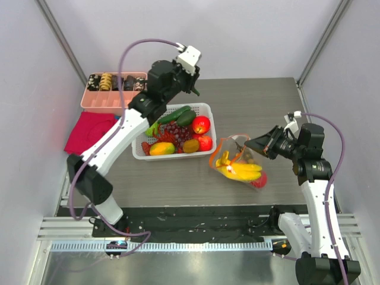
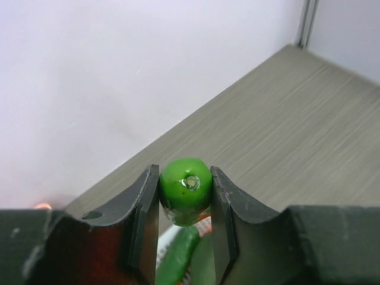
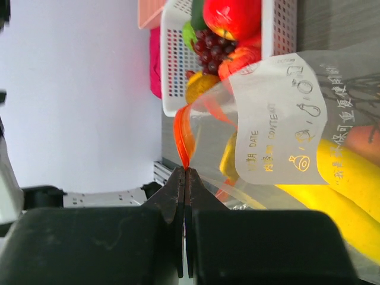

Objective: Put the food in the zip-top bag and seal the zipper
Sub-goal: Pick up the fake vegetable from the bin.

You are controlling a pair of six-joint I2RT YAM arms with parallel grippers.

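Over the far side of the bench (image 1: 249,107) the left claw (image 2: 184,173) hangs in the air above the back edge of the white lattice basket (image 1: 205,108), its two fingers narrowed onto a small glossy green fruit (image 2: 178,193), which sits squarely between the pads. The basket below holds more toy produce, including red round fruit (image 1: 201,124) and a bunch of dark grapes (image 1: 175,132).

To the right of the basket, just beside it, the zip-top bag (image 3: 279,119) sits on the bench. Yellow bananas (image 1: 242,172) lie inside it, with something red (image 1: 259,181) under them at the low end. The right claw (image 3: 185,175) is pinched tight on the zipper (image 3: 183,136), the orange-red strip rising straight out from between the closed fingertips. It holds that edge of the mouth up off the bench. From above, the mouth looks parted rather than sealed.

A pink tray (image 1: 113,98) stands at the back left, and a red cloth (image 1: 89,132) lies in front of it, both well apart from the bag
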